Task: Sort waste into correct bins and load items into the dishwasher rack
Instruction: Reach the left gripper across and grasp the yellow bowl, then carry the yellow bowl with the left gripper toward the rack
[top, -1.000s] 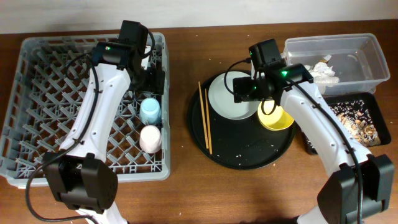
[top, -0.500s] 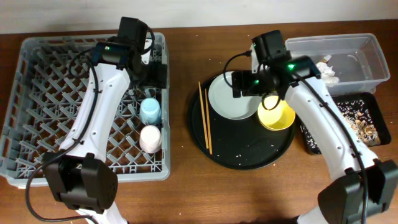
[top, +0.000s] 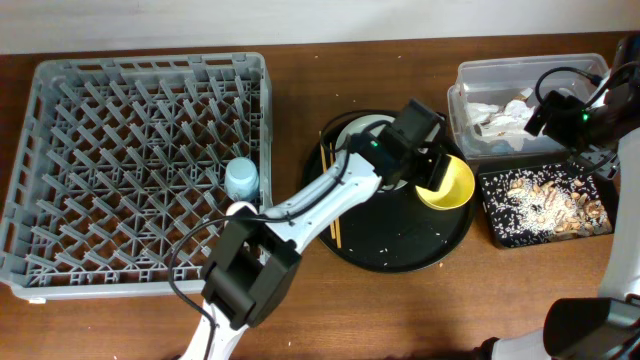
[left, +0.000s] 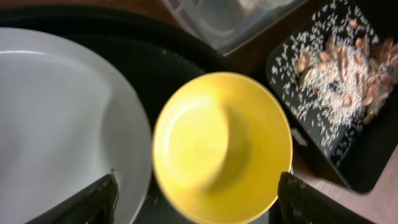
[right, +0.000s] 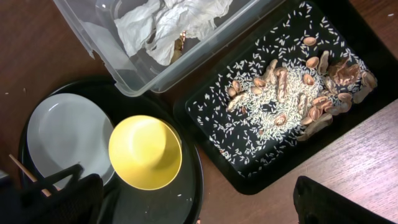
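Note:
The small yellow bowl (top: 452, 185) sits on the round black tray beside the pale plate (top: 352, 135). My left gripper (top: 428, 165) hovers over the bowl. In the left wrist view the bowl (left: 221, 146) lies between the spread fingers of the open, empty left gripper (left: 199, 211), with the plate (left: 62, 124) to the left. My right gripper (top: 555, 108) is open and empty over the clear tub (top: 590, 75) of white napkins (top: 505, 118). The black tray (top: 545, 205) holds rice and brown scraps. The chopsticks (top: 337, 230) lie on the round tray. The blue cup (top: 241, 178) stands in the grey rack (top: 60, 150). The pink cup is hidden under the left arm.
The round black tray (top: 400, 250) carries a few loose rice grains. The right wrist view shows the tub (right: 106, 56), black tray (right: 286, 93), bowl (right: 146, 152), plate (right: 68, 134) and right gripper (right: 199, 208) above bare wood. The left arm crosses the rack's right edge.
The left arm left the rack and reached right, over the yellow bowl. The right arm pulled away from the bowl to the far right, over the tub and black tray.

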